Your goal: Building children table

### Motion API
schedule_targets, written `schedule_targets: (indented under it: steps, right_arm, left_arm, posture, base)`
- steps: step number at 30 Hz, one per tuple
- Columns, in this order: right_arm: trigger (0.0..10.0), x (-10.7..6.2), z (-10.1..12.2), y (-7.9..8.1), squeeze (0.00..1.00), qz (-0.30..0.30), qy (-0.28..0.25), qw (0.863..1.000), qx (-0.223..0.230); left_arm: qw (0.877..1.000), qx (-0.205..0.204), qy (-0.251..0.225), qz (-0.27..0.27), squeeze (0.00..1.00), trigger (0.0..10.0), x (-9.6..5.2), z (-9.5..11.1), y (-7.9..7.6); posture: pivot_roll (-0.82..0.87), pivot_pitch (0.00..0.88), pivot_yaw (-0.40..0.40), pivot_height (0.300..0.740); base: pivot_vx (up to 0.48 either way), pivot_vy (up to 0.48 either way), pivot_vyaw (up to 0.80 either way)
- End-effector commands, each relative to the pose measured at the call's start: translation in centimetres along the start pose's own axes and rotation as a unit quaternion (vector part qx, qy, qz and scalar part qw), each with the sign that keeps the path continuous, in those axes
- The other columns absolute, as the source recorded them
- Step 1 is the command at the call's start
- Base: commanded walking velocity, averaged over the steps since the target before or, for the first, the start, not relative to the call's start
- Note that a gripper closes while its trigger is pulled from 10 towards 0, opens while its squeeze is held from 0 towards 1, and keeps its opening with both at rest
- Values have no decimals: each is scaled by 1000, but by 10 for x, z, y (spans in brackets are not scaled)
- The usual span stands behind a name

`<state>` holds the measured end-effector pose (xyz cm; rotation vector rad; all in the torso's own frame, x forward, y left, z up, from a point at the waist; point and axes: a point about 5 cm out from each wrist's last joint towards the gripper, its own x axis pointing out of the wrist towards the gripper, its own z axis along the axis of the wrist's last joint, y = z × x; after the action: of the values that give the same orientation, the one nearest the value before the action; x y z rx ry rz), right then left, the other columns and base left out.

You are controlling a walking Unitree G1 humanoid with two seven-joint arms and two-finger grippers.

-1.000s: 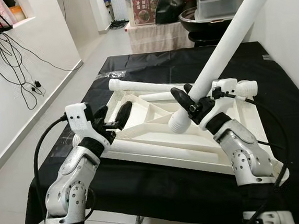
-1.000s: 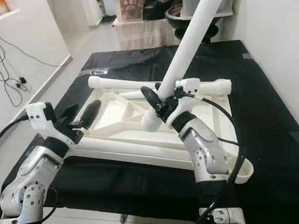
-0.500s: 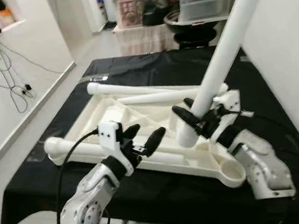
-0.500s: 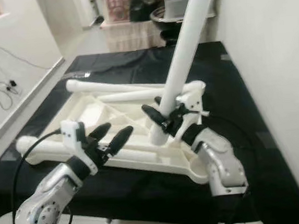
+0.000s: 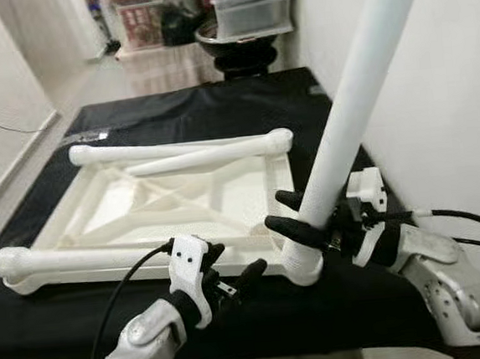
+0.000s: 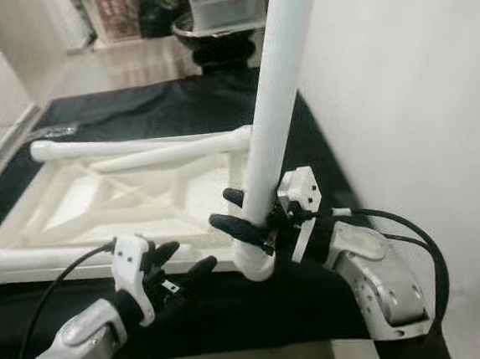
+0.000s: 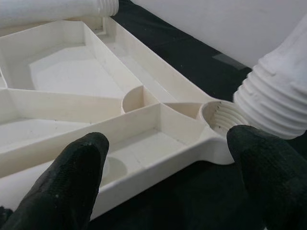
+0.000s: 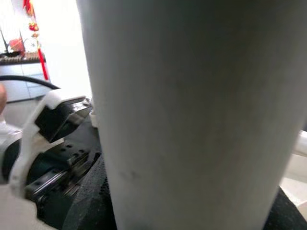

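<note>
1. Left eye view: we hold a long white table leg (image 5: pixel 359 93) nearly upright, leaning a little to the right, our right gripper (image 5: pixel 298 216) pinching it just above its threaded lower end.
2. That threaded end hangs just beside the near right corner of the upturned white tabletop (image 5: pixel 117 211), which lies flat on a table covered in black cloth (image 5: pixel 201 116).
3. From the left wrist we see the leg's ridged thread close to the threaded socket (image 7: pixel 223 120) in that corner, not yet seated in it.
4. Our left gripper (image 5: pixel 231 273) hovers at the tabletop's near edge, its two black fingers (image 7: pixel 72 182) spread apart and holding nothing.
5. Another white leg (image 5: pixel 95 258) lies along the near edge of the tabletop, its rounded end jutting past the left corner.
6. Two more legs (image 5: pixel 187 153) lie along the far edge, one straight and one angled across it.
7. Beyond the table stand a dark round basin (image 5: pixel 240 37) and stacked storage boxes (image 5: pixel 250 2).
8. A white wall (image 5: pixel 442 86) runs close along our right side.
</note>
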<state>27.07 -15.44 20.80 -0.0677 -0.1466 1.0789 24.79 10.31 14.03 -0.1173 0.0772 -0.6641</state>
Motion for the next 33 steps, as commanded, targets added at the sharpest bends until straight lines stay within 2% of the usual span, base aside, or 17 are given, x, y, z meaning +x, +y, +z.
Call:
schedule_targets:
  steps: [1, 5, 9, 10, 11, 12, 14, 16, 17, 18, 19, 21, 22, 23, 25, 27, 33]
  right_arm:
    - [10000, 3, 1, 10, 0, 33, 4, 999, -3]
    - [10000, 2, -3, 12, 0, 44, 24, 999, -11]
    - [10000, 0, -5, 7, 0, 33, 40, 998, -22]
    - [10000, 0, -5, 7, 0, 33, 40, 998, -22]
    - [10000, -1, -7, 0, 0, 12, 51, 998, -35]
    - [10000, -1, -7, 0, 0, 12, 51, 998, -35]
    - [10000, -1, -8, -5, 0, -2, 57, 997, -45]
    - [10000, -1, -4, -11, 0, -20, 51, 997, -50]
    - [10000, -1, -4, -11, 0, -20, 51, 997, -50]
    - [10000, -2, 0, -16, 0, -30, 44, 997, -51]
    - [10000, -2, 0, -16, 0, -30, 44, 997, -51]
    - [10000, -5, 7, -22, 0, -41, 30, 998, -48]
    - [10000, -5, 7, -22, 0, -41, 30, 998, -48]
    - [10000, -6, 13, -25, 0, -45, 7, 998, -35]
    - [10000, -6, 13, -25, 0, -45, 7, 998, -35]
    - [10000, -6, 16, -24, 0, -39, -17, 999, -18]
    - [10000, -7, 13, -26, 0, -26, -16, 999, -11]
  left_arm:
    - [999, 14, 10, 37, 0, 10000, -8, -2, 12]
    - [997, 34, -16, 68, 0, 10000, -12, 10, 18]
    - [991, 101, -19, 81, 0, 10000, -16, 23, 23]
    - [991, 101, -19, 81, 0, 10000, -16, 23, 23]
    - [982, 176, -15, 74, 0, 10000, -18, 35, 27]
    - [982, 176, -15, 74, 0, 10000, -18, 35, 27]
    - [973, 227, -1, 41, 0, 10000, -21, 39, 24]
    - [978, 199, 56, -36, 0, 10000, -31, 24, 10]
    - [978, 199, 56, -36, 0, 10000, -31, 24, 10]
    - [980, 159, 89, -84, 0, 10000, -39, 11, -4]
    - [980, 159, 89, -84, 0, 10000, -39, 11, -4]
    - [976, 100, 122, -147, 0, 10000, -51, -6, -26]
    - [976, 100, 122, -147, 0, 10000, -51, -6, -26]
    - [979, 49, 123, -157, 0, 10000, -53, -12, -35]
    - [979, 49, 123, -157, 0, 10000, -53, -12, -35]
    - [982, -7, 113, -153, 0, 10000, -51, -16, -40]
    - [983, 7, 113, -142, 0, 10000, -44, -23, -37]
  posture:
    - [-67, 111, 76, 740]
    - [-61, 116, 82, 740]
    - [-55, 119, 84, 740]
    - [-55, 119, 84, 740]
    - [-49, 121, 89, 740]
    - [-49, 121, 89, 740]
    - [-49, 121, 89, 740]
    - [-44, 121, 100, 740]
    - [-44, 121, 100, 740]
    - [-45, 123, 101, 740]
    - [-45, 123, 101, 740]
    - [-41, 128, 103, 740]
    - [-41, 128, 103, 740]
    - [-44, 132, 104, 740]
    - [-44, 132, 104, 740]
    - [-46, 139, 99, 740]
    - [-61, 142, 109, 740]
  base:
    - [0, 480, 0]
    - [0, 240, 0]
    - [0, 0, 0]
    - [0, 0, 0]
    - [0, 0, 0]
    - [0, 0, 0]
    - [0, 0, 0]
    - [0, 0, 0]
    - [0, 0, 0]
    - [0, 0, 0]
    - [0, 0, 0]
    - [0, 0, 0]
    - [0, 0, 0]
    - [0, 0, 0]
    - [0, 0, 0]
    - [0, 0, 0]
    - [0, 0, 0]
